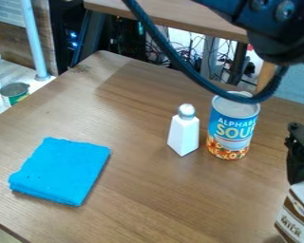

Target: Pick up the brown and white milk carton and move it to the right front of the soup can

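Carton [298, 213] of brown and white appears to be pinched between the jaws of the gripper [298, 176] toward the right side of the desk [142, 190]; grasping is judged done, release left. The soup can [233, 126] is untouched.

Soft, even light — thin shadow beside blue cloth [62, 171] (tabletop [135, 190] paler toward far corner).

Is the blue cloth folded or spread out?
Folded: the blue cloth lies on the table as a compact four-sided pad, its near edge visibly thick.
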